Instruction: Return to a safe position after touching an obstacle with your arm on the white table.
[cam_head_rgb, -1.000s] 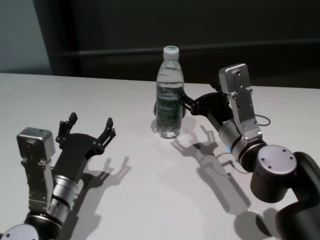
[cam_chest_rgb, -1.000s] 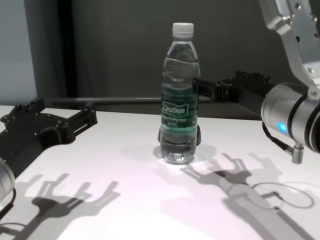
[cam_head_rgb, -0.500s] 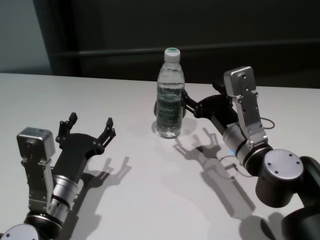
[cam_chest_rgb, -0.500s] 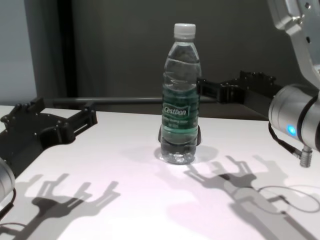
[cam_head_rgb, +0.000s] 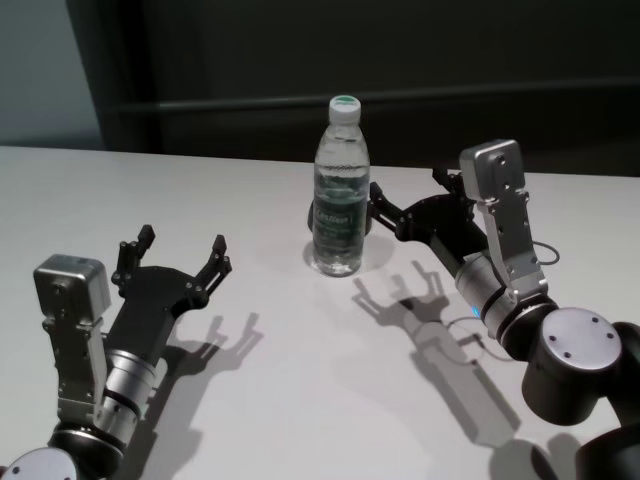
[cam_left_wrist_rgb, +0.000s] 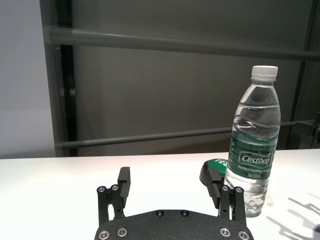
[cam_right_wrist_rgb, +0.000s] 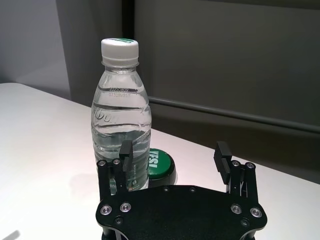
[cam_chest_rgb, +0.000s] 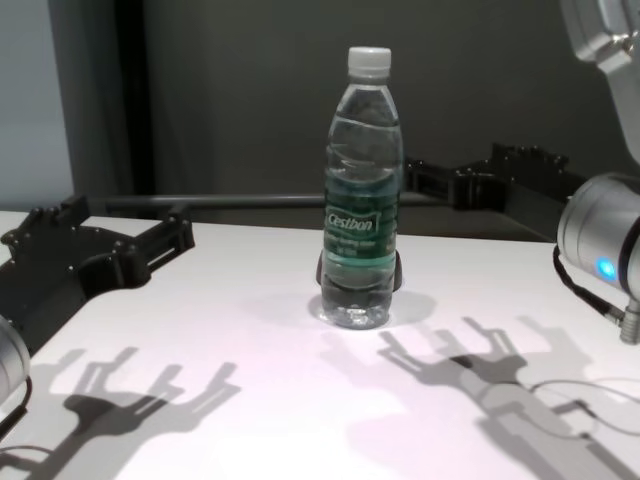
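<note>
1. The obstacle (cam_head_rgb: 340, 190) stood upright mid-way across the white table (cam_head_rgb: 300, 400).
2. Right gripper (cam_head_rgb: 405, 205), jaws apart and empty, sat just beside it; retreat judged in hand.
3. Left gripper (cam_head_rgb: 180, 262) was parked near, jaws apart.
4. Next move calls for a clear backward withdrawal.

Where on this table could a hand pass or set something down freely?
Bare white table lies in front of the bottle, between the left gripper and right gripper. It is crowded beside the bottle: the right gripper is close, a green button behind.
</note>
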